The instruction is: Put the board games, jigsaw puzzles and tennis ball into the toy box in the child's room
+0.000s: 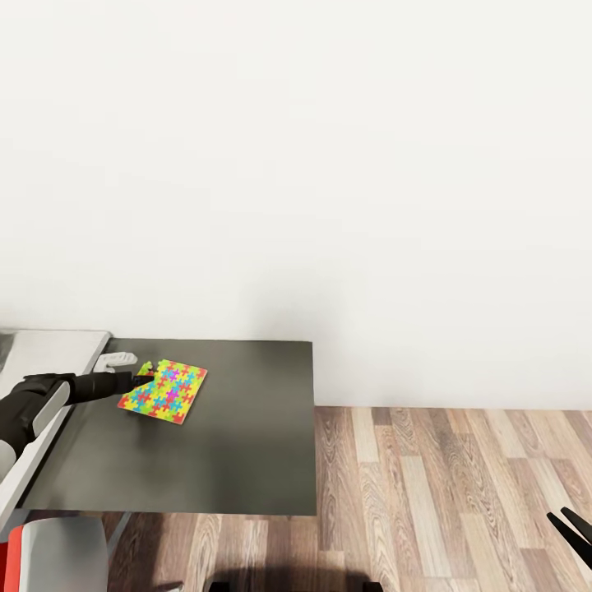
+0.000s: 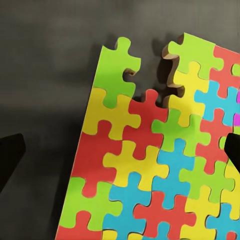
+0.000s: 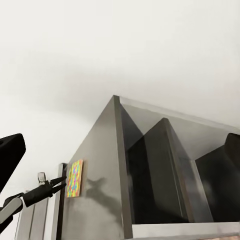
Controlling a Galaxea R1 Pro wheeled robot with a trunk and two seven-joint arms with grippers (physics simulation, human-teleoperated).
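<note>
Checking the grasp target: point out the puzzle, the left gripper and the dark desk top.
puzzle [image 1: 163, 390], head view, middle of its mosaic face
left gripper [image 1: 146, 377], head view, between its fingertips
dark desk top [image 1: 247, 444], head view, bare surface

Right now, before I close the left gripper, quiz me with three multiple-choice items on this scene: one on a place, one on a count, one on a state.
1. Where does the jigsaw puzzle lie?
A. on the wood floor
B. on the dark grey top
C. on the pale grey top

2. How many puzzles lie on the dark top in the head view?
A. one
B. two
C. three

3. How is the left gripper?
A. shut on the puzzle
B. carrying a ball
C. open, at the puzzle's edge

Answers: 1 B, the slab sits flat on the dark surface. 2 A, a single mosaic slab lies there. 3 C, in the left wrist view its fingertips stand wide apart over the puzzle.
</note>
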